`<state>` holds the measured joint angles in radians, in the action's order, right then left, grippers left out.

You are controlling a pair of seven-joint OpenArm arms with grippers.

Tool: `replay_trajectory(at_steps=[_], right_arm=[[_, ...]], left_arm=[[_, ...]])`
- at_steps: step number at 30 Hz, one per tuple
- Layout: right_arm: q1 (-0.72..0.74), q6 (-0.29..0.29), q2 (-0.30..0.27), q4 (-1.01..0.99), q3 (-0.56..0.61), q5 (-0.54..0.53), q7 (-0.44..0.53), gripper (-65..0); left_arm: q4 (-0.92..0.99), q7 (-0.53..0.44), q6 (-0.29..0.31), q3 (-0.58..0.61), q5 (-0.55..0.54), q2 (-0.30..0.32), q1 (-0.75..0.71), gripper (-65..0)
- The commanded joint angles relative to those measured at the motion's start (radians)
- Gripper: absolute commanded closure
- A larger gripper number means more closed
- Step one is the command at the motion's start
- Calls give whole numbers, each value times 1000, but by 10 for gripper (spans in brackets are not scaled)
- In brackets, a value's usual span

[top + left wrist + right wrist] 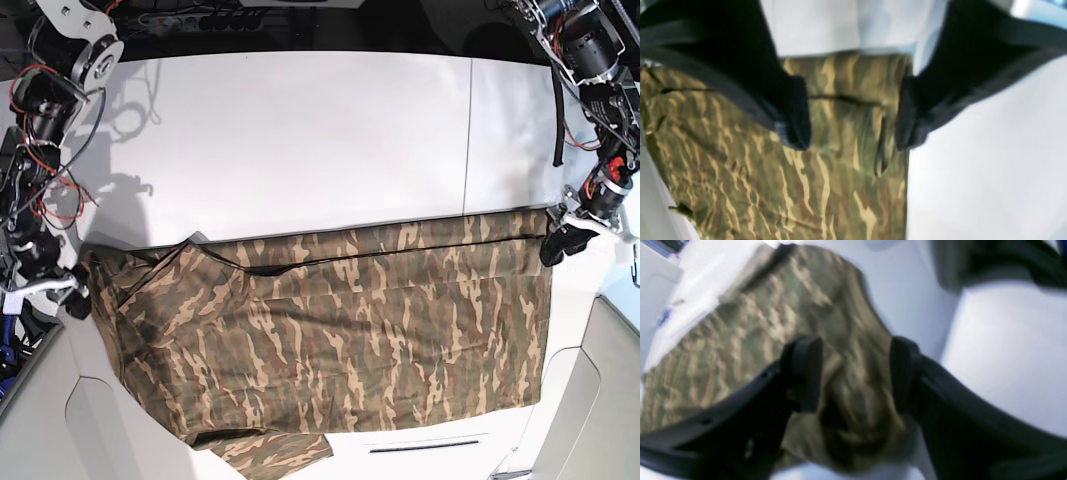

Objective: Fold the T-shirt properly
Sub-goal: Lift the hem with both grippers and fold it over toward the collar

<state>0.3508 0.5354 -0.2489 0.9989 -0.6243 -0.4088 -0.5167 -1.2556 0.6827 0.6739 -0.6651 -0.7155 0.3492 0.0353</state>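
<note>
Left claw (pixel 853 113): jaws apart over camouflage-print cloth T-shirt (pixel 340 330), right edge
Right claw (pixel 853 373): jaws apart, left edge

The T-shirt (pixel 340 340) lies spread flat across the near half of the desk (pixel 300 130), the far half behind it bare. Left claw (pixel 560 243) sits over the shirt's far corner on the base view's right; right claw (pixel 75 295) is at the bunched edge on that view's left. A folded-over flap lies along the far edge.
</note>
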Motion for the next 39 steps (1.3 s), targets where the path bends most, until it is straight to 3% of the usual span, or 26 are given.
replay_trajectory(at_steps=[1, 10, 15, 18, 24, 29, 34, 36, 39], right_arm=[[10, 11, -18, 22, -2, -29, 26, -321], [-66, -16, -26, 20, 10, -26, 53, -324], [-68, -22, -25, 4, 76, -21, 54, -433], [-68, -74, -24, -4, 134, -17, 83, -433], [-60, -101, 6, -9, 217, -18, 117, -432], [-60, -147, 40, -9, 227, -17, 127, -430], [-60, -147, 41, -9, 227, -3, 134, -427], [-60, -147, 42, -9, 227, 9, 136, -362], [-60, -147, 41, -9, 227, 9, 135, -201]], left_arm=[[-18, -32, 6, -3, -16, 21, 4, -437], [44, -90, -35, -3, 62, 17, -10, -437], [151, -161, -34, -3, 66, 16, -7, -437], [203, -164, -34, -2, 64, 14, 1, -437], [221, -164, -34, 0, 61, -9, 1, -437], [221, -167, -34, 20, 61, -22, 1, -434], [220, -171, -33, 95, 62, -22, 6, -425], [220, -171, -27, 130, 62, -22, 11, -351], [220, -170, 2, 166, 63, -22, 24, -209]])
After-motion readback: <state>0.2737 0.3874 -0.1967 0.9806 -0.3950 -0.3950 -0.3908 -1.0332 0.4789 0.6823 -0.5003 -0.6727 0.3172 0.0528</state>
